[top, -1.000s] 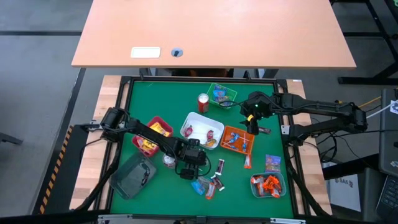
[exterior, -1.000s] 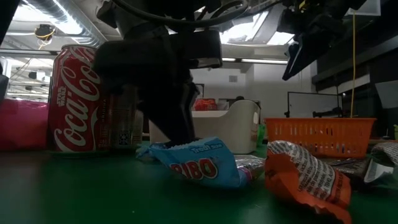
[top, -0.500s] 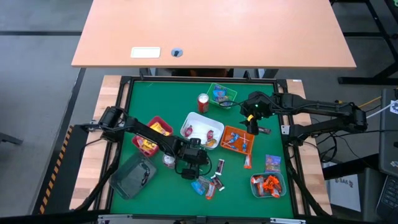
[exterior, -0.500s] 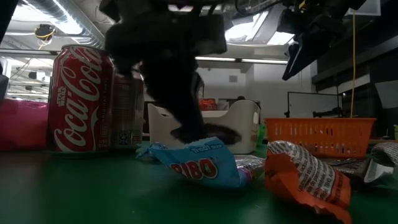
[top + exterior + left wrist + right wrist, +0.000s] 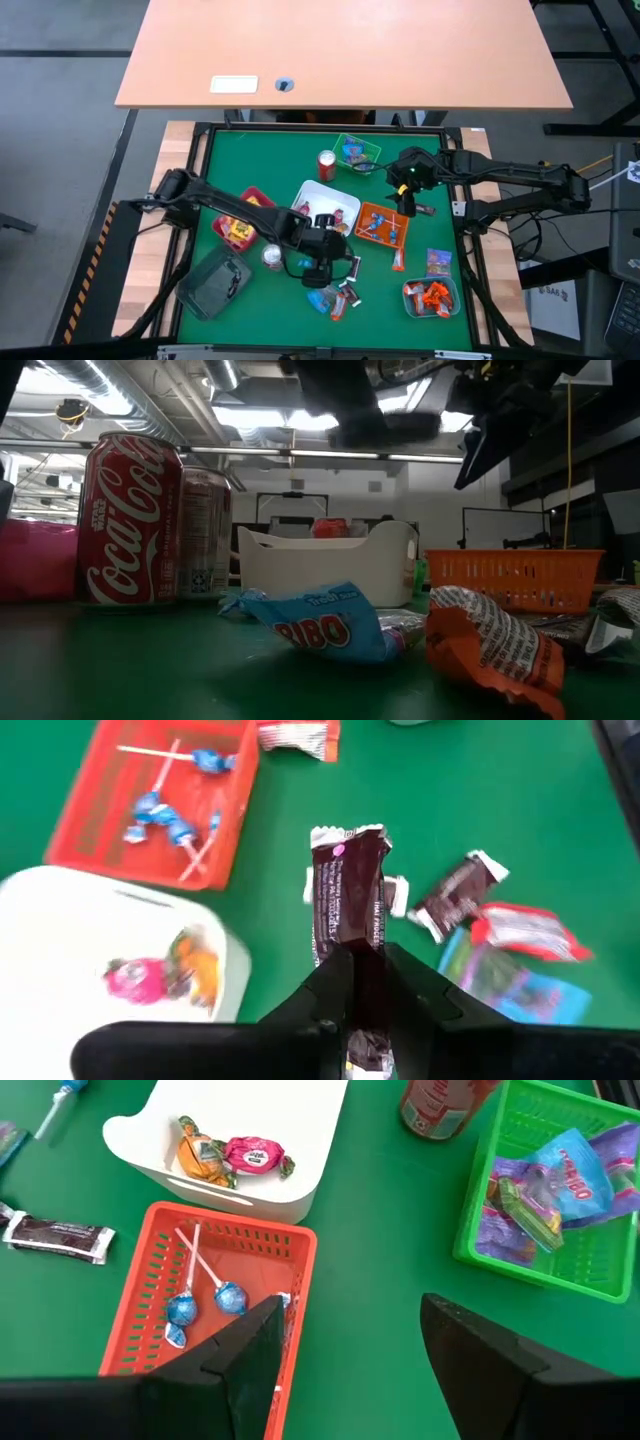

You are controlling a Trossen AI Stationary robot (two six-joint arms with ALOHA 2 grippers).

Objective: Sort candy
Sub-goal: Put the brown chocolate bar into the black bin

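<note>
The left gripper [image 5: 365,982] is pinched narrow on a dark brown candy bar [image 5: 348,910], its glossy wrapper printed in white with crimped pale ends, held above the green table [image 5: 250,160] near centre, at about seven o'clock from the orange tray [image 5: 381,224] of blue-wrapped lollipops [image 5: 205,1302]. The right gripper [image 5: 350,1342] hovers wide apart and empty at the orange tray's one o'clock corner.

Low view dim, backlit by ceiling lights; overhead views evenly bright.
</note>
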